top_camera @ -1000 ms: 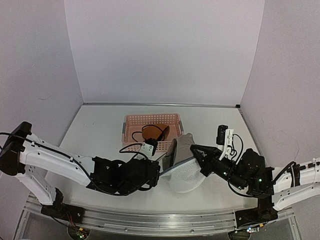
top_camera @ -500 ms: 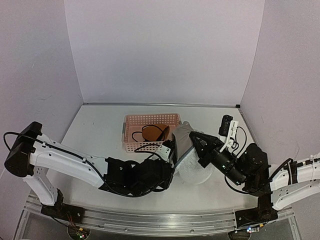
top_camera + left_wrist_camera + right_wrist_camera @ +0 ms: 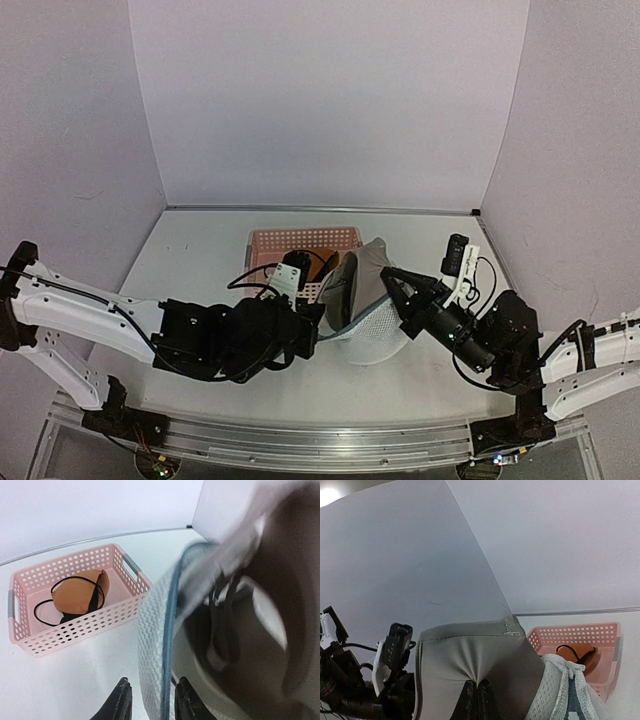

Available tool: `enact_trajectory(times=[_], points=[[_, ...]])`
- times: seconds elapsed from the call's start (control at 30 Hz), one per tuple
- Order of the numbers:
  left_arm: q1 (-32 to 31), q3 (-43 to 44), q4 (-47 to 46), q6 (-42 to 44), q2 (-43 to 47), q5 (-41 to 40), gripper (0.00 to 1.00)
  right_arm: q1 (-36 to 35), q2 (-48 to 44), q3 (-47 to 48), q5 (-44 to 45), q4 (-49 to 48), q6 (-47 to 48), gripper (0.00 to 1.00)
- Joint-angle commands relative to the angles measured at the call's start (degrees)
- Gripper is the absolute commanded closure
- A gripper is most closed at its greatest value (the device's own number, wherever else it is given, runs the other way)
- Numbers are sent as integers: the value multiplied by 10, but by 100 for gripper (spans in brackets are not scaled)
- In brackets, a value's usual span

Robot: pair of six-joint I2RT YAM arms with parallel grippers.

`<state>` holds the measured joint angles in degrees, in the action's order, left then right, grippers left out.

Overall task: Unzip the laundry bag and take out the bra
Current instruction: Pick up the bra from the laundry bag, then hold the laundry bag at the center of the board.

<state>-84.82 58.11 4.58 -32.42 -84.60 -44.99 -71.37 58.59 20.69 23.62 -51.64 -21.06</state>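
Note:
The white mesh laundry bag (image 3: 378,338) sits mid-table with its mouth open and turned left. My left gripper (image 3: 315,333) is opening at the bag's rim. In the left wrist view its fingers (image 3: 120,703) straddle the mesh and blue-grey zip edge (image 3: 169,645), gripper (image 3: 152,703). A grey bra (image 3: 364,274) sticks up out of the mouth. My right gripper (image 3: 398,290) is shut on the bra's fabric (image 3: 470,650), which puckers at the closed tips, gripper (image 3: 477,686). The bra's lower part is still inside the bag (image 3: 560,690).
A pink lattice basket (image 3: 300,238) stands just behind the bag and holds an orange-brown padded item with black straps (image 3: 80,590). The left wrist camera covers part of the basket from above. Walls close off the back and both sides.
My left arm has drawn back to the left with the bag's rim. My right gripper has lifted the grey bra higher out of the bag, and the bag now stands more upright.

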Motion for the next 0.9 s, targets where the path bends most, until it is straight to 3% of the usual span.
enact_trajectory(times=[0.0, 0.33, 0.57, 0.73, 0.87], points=[[0, -23, -1, -14, 66, -27, 67, 1, -19, -18, -63, -11, -29, 100], [0, -70, -12, 7, 162, -2, 49, 1, -11, -58, -175, -16, -2, 100], [4, -72, 5, 64, 224, 15, 39, 1, 4, -69, -340, -35, 160, 100], [33, -57, 12, 110, 241, 126, 36, 1, 29, -48, -474, -8, 283, 100], [64, -32, 40, 138, 209, 240, 36, 3, 62, -24, -518, 49, 356, 100]])
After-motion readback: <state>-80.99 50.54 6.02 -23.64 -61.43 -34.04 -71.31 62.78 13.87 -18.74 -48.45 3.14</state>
